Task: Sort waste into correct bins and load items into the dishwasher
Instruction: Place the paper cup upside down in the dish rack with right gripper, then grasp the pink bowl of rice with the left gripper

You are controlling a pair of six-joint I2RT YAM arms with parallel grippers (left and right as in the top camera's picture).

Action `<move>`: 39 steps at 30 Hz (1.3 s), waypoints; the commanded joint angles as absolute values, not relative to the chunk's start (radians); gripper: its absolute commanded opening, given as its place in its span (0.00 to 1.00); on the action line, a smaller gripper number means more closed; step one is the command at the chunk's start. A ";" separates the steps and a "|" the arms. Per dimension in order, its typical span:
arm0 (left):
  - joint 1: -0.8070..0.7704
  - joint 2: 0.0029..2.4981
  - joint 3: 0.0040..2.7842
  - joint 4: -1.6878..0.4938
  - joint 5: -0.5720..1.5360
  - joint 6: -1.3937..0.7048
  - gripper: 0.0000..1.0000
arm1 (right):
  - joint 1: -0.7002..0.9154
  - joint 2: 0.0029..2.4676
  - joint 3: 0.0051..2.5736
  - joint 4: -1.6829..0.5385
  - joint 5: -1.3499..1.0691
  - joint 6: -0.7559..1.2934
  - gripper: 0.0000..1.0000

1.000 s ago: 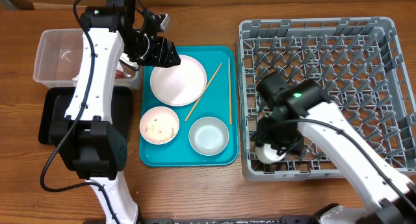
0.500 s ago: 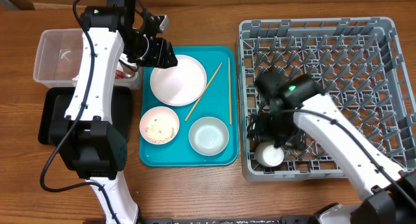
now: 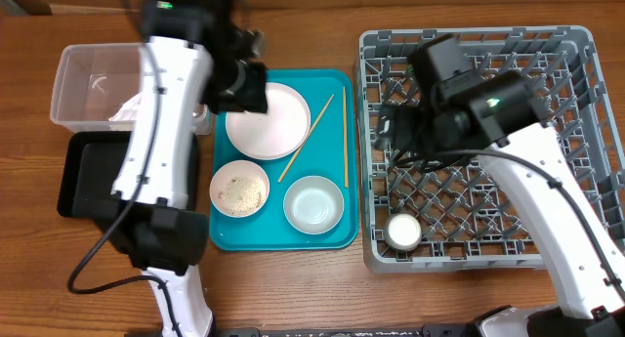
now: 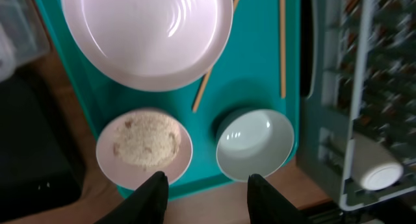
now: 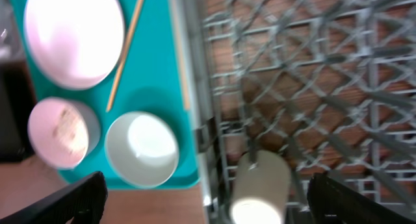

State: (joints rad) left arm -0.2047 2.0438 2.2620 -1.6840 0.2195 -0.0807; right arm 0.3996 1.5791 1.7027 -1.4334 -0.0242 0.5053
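Note:
The pale plate (image 3: 269,120), a bowl of rice grains (image 3: 239,189), an empty bowl (image 3: 313,203) and two chopsticks (image 3: 306,139) lie on the teal tray (image 3: 337,237). The white cup (image 3: 402,231) stands upright in the grey rack's (image 3: 581,44) front left corner. My left gripper (image 3: 246,88) hangs open and empty above the plate's left edge; its wrist view shows the rice bowl (image 4: 144,146) and the empty bowl (image 4: 255,143) just beyond it (image 4: 207,195). My right gripper (image 3: 395,132) is open and empty over the rack, beyond the cup (image 5: 260,185). A white napkin (image 3: 127,110) lies in the clear tub (image 3: 83,78). The red wrapper is hidden.
The black tray (image 3: 83,176) sits in front of the clear tub at the left, partly under my left arm. The rack's upright pegs (image 3: 508,83) fill most of its floor. Bare wooden table (image 3: 293,288) runs along the front.
My right gripper let go of the cup in the rack's front left corner, then rose and moved toward the far side. My left arm rose and shifted slightly toward the front over the plate's edge.

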 commanded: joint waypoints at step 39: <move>-0.373 2.005 1.713 -1.410 -0.102 -0.377 0.42 | 0.207 1.570 1.723 -1.446 -0.046 0.364 1.00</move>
State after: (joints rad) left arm -0.3779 2.0392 1.6787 -1.3800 0.0071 -0.2897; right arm 0.2100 1.5791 1.7027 -1.4513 -0.0444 0.3725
